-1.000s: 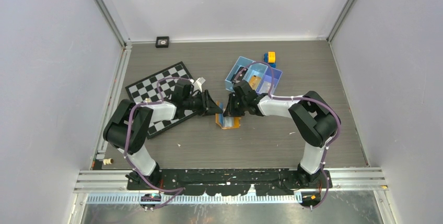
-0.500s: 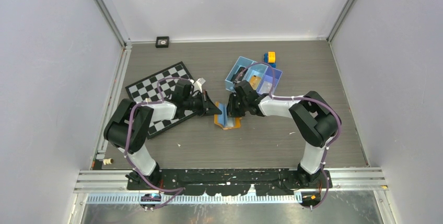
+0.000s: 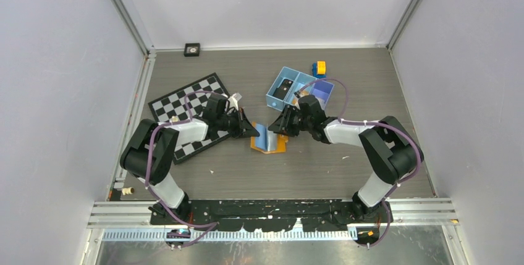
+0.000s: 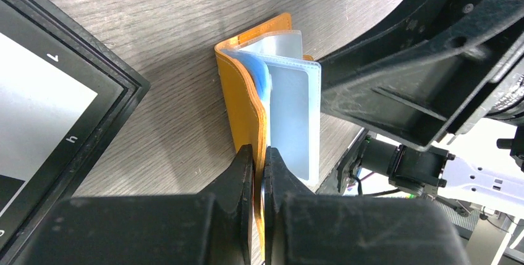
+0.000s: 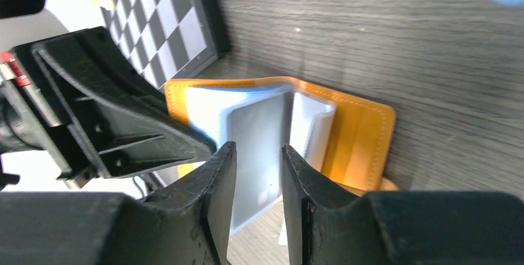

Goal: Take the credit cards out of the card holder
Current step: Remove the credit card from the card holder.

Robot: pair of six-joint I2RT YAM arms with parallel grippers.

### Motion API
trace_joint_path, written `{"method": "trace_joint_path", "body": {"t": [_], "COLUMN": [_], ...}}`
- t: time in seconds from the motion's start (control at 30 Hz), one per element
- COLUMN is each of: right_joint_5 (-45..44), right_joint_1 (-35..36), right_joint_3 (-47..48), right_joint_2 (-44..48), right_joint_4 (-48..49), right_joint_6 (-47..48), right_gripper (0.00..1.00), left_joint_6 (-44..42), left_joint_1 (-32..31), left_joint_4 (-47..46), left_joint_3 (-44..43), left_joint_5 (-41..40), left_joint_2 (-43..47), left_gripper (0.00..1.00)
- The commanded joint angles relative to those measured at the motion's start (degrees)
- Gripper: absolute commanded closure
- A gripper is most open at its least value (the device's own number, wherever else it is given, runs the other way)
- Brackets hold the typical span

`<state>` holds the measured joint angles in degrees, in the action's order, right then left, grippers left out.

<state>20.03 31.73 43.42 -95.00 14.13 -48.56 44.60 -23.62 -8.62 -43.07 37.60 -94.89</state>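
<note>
Card holder (image 3: 269,143) lies open mid-table, left gripper (image 4: 259,157) clamped on its orange cover (image 4: 244,92), right gripper (image 5: 259,151) slightly apart over the clear sleeves (image 5: 259,123) (nothing held): pin cover, nip a card, pull toward the right edge.

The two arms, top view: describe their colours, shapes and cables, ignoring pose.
Both the left arm and right arm have white links between bulky black joint housings. A purple cable loops along each. The left gripper and right gripper are black, with wedge-shaped fingers tapering to blunt tips.
</note>
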Motion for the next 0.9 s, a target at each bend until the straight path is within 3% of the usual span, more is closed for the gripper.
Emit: {"method": "trace_joint_path", "body": {"t": [0.0,0.17,0.3,0.47,0.57,0.73,0.87], "right_joint_5": [6.7,5.7,6.4,7.0,2.5,-0.4,0.4], "right_joint_1": [-0.1,-0.3,-0.4,-0.4,-0.1,0.1,1.0], "right_joint_3": [-0.2,-1.0,-1.1,0.1,2.4,4.0,5.4], "right_joint_2": [-0.4,-0.3,0.3,-1.2,0.2,0.4,-1.5], "right_joint_4": [9.6,10.3,10.3,8.8,-1.0,-6.1,-6.8], "right_joint_6": [-4.7,-5.9,-5.7,-5.4,-1.4,0.9,1.4], "right_gripper": [0.6,0.49,0.5,0.61,0.63,0.82,0.84], "left_joint_6": [-0.9,-0.5,-0.1,-0.5,-0.7,-0.9,-1.0], "left_joint_1": [0.0,0.2,0.3,0.4,0.9,2.1,2.1], "left_joint_4": [1.0,1.1,0.6,1.4,2.2,2.9,3.1], "left_joint_3": [-2.1,-2.2,-2.2,-2.3,-2.0,-0.9,-1.2], "left_joint_5": [-0.2,0.1,0.7,0.0,-1.3,-3.8,-4.3], "left_joint_2": [1.0,0.3,-0.4,-0.1,0.6,2.2,0.8], "left_gripper": [1.0,1.0,1.0,1.0,1.0,1.0,1.0]}}
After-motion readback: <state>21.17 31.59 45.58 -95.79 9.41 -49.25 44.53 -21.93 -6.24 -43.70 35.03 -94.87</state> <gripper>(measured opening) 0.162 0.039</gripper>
